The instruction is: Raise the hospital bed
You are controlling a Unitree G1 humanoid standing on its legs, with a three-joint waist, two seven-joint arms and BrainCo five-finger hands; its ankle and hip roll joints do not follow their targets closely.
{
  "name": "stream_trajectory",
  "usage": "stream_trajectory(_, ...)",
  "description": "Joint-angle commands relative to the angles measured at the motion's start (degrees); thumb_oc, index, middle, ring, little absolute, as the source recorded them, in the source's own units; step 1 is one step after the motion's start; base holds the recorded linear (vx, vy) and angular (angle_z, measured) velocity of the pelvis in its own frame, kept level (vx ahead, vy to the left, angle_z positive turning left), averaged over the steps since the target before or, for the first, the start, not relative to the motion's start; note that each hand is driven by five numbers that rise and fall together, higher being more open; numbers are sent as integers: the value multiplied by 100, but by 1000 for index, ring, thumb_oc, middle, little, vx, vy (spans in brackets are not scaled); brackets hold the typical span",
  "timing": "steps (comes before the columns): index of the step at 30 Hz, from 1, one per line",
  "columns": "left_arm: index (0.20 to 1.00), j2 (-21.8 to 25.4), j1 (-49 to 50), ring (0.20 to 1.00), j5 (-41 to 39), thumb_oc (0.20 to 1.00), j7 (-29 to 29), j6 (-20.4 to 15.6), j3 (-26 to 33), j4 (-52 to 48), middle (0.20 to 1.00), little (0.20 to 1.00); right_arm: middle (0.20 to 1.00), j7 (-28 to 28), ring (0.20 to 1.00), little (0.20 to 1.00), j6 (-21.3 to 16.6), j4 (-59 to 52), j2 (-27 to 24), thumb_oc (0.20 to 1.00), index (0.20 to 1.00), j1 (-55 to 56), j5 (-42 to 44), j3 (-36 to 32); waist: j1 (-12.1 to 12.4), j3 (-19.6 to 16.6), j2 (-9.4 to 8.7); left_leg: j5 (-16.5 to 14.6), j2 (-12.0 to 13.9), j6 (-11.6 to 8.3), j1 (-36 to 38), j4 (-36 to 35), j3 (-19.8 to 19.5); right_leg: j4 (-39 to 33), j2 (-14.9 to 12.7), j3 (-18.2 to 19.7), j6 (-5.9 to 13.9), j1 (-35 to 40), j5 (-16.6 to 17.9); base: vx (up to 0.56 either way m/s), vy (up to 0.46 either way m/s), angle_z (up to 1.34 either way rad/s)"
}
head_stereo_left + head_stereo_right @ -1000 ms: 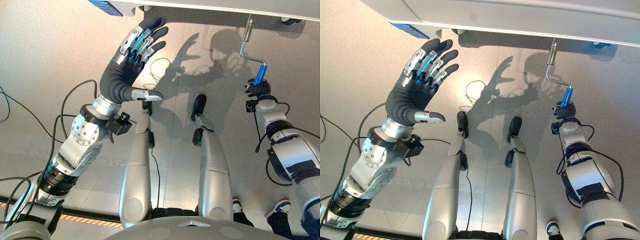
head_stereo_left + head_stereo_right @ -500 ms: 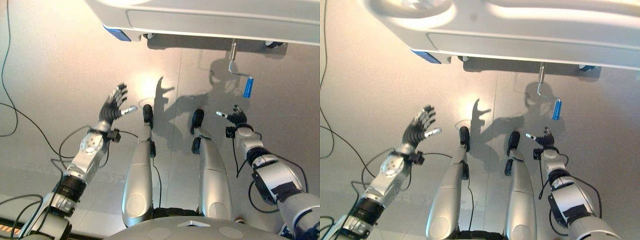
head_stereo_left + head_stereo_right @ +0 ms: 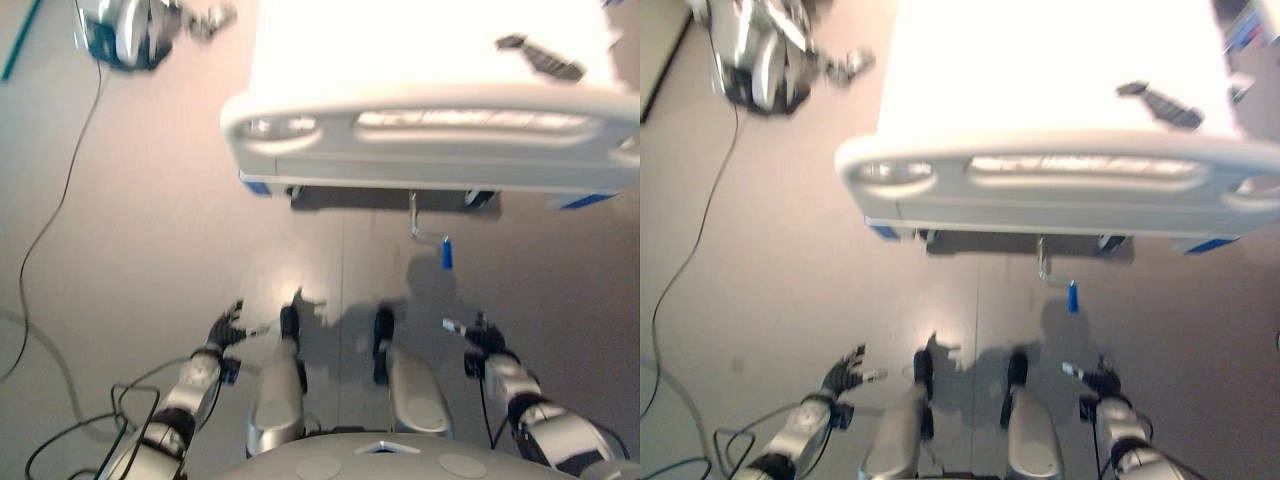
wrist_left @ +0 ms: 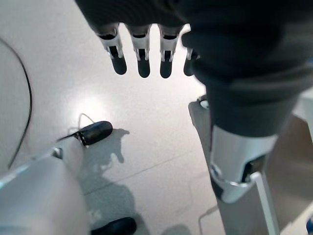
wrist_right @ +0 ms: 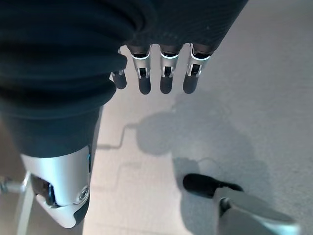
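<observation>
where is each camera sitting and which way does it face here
Left and right eye views: on the head, facing down at the hospital bed, its crank handle, left hand and right hand.
Left wrist view: along the open left hand toward floor.
Right wrist view: along the open right hand toward floor.
Shared: both eye views show one scene.

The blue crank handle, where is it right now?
In the left eye view the blue crank handle hangs below the foot end of the hospital bed, right of centre, above the floor and ahead of the open right hand, which is not touching it.
</observation>
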Motion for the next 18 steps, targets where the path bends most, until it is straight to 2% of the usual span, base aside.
stream_trajectory(1,1000,22,-70,1000,147,1000,12,-60,419,208,1000,1000,1000,179,1000,1000,-1,-94,124,1000,1000,92,-309,-32,-143,-339,-316,-388,-124,38,400,266,-100,-328,-99,-217,513,557,217,72,60,-9)
stream_trajectory(9,1000,-384,69,1000,340,1000,253,97,739,865,1000,1000,1000,300,1000,1000,131,175,297,1000,1000,470,-587,-24,-150,-1020,-313,-512,-184,87,1170,-97,18,-707,-116,-161,552,1245,244,29,61,-6)
stream_trajectory(18,1000,-577,127,1000,-5,1000,167,133,881,1033,1000,1000,1000,299,1000,1000,168,354,481,1000,1000,490,-492,-45,-132,-1290,-320,-609,-213,123,1373,-139,70,-875,-134,-121,543,1474,271,-9,27,-4)
